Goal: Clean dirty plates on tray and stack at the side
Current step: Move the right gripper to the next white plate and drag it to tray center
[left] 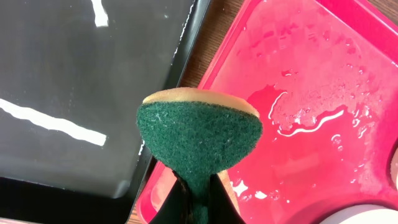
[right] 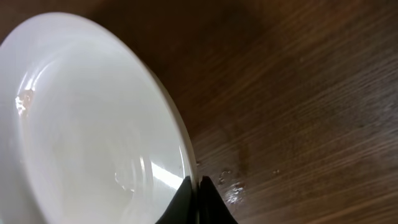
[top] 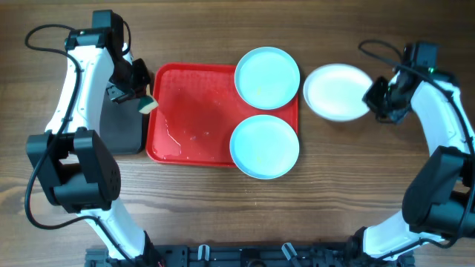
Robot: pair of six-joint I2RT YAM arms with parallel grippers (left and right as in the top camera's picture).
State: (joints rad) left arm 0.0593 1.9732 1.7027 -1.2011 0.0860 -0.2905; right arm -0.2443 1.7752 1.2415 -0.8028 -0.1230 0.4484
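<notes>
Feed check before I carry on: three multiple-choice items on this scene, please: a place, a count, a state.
1. Where is the white plate relative to the red tray? A. On it. B. Beside its right edge, off it. C. On the black tray.
2. How many blue plates lie on the tray? A. Two. B. One. C. Three.
3. The left tool is: A. open, empty. B. shut on a plate. C. shut on a sponge.
1 B: it is past the tray's right rim. 2 A: both on the tray's right half. 3 C: the green pad is clamped in it.
</notes>
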